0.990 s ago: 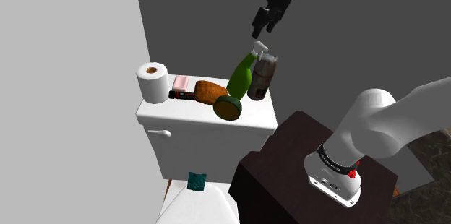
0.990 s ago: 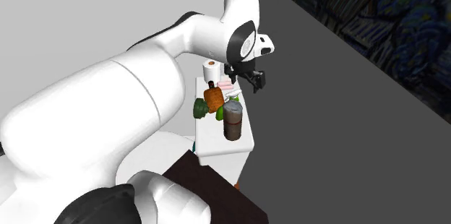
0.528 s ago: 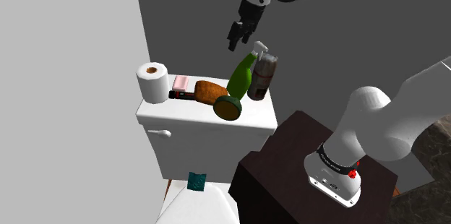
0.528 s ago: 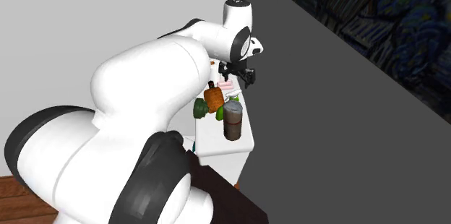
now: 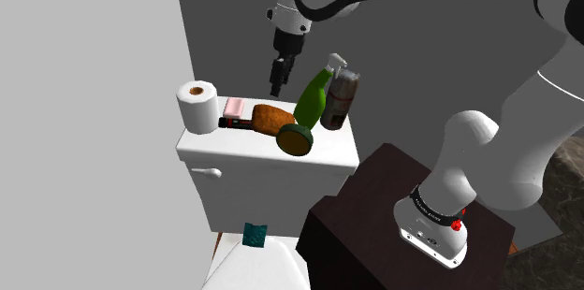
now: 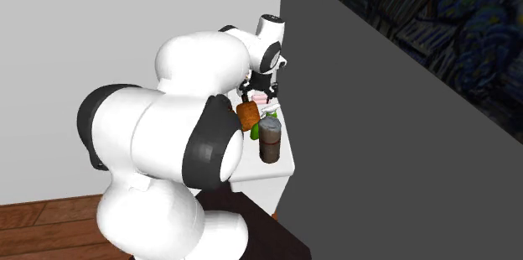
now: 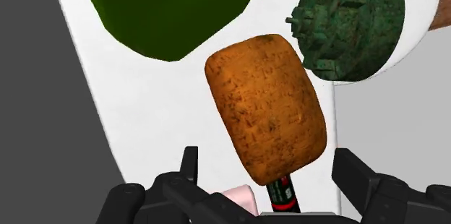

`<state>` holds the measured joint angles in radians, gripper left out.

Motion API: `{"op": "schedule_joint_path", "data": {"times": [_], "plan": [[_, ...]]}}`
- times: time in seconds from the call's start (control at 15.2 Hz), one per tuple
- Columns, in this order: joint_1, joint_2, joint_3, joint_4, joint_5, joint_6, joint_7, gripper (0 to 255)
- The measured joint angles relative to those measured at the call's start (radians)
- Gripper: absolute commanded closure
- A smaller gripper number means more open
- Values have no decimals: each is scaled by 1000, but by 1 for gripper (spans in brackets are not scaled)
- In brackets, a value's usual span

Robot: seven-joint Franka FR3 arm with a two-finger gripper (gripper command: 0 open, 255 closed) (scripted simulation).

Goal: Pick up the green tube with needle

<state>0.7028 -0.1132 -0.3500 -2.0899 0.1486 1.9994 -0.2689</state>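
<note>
A thin dark tube with a red band point(image 5: 236, 123) lies on the white toilet tank lid point(image 5: 267, 154), one end tucked under an orange-brown loaf-shaped object point(image 5: 271, 119). In the wrist view the tube point(image 7: 283, 192) pokes out from beneath the loaf point(image 7: 264, 107), between my fingers and well below them. My gripper point(image 5: 278, 80) hangs open above the loaf and tube, touching nothing. From the second exterior view the gripper point(image 6: 268, 89) hovers over the far end of the tank lid point(image 6: 281, 166). No needle is visible.
A leaning green spray bottle point(image 5: 313, 99), a brown can point(image 5: 339, 99) and a dark green disc point(image 5: 296, 138) crowd the lid beside the loaf. A toilet roll point(image 5: 197, 106) and pink soap point(image 5: 235, 108) sit at the shoulder view's left. The grey wall is close behind.
The arm has swung toward the shoulder view's left and come lower, carrying the open gripper from above the spray bottle's nozzle to above the loaf and tube.
</note>
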Motion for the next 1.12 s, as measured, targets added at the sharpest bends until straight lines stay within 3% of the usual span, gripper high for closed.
{"op": "schedule_joint_path", "data": {"times": [0.07,0.2,0.59,1.12], "plan": [[10,31,12,-3,-44,58,-41,0],[24,101,21,18,-54,117,-110,0],[57,266,68,117,19,158,-222,0],[56,329,80,82,54,247,-260,0]]}}
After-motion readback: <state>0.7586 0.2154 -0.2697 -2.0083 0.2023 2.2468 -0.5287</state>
